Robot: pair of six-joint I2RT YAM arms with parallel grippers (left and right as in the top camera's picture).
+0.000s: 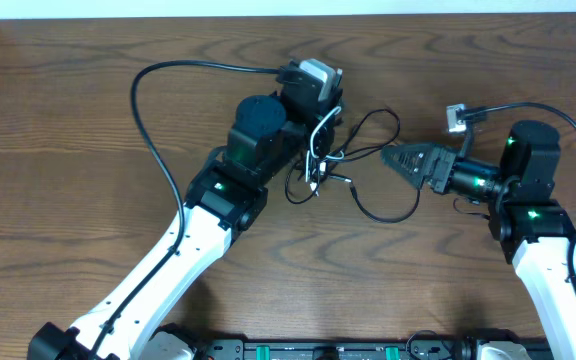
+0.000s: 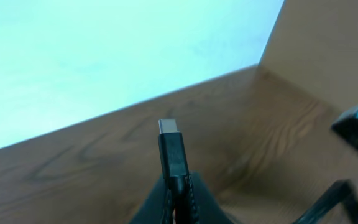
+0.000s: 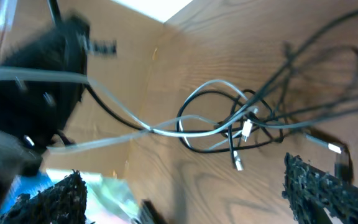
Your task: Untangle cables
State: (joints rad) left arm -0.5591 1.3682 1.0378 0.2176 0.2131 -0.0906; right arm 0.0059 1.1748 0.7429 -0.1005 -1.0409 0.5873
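Note:
The cables (image 1: 326, 160) hang bunched above the wooden table, several thin black cords and one white cord (image 1: 313, 142) looped together. In the right wrist view the tangle (image 3: 241, 127) lies ahead of the jaws, with small silver plugs showing. My left gripper (image 1: 323, 108) is above the far side of the bunch. In the left wrist view it (image 2: 179, 198) is shut on a black cable plug (image 2: 171, 149) with a silver tip, held up off the table. My right gripper (image 1: 396, 157) is open and empty, just right of the bunch, pointing left; its jaws (image 3: 185, 183) are wide apart.
A thick black arm wire (image 1: 153, 110) arcs over the table at the left. Another arm wire with a silver connector (image 1: 456, 119) runs to the right arm. The table's back edge meets a white wall (image 2: 104, 56).

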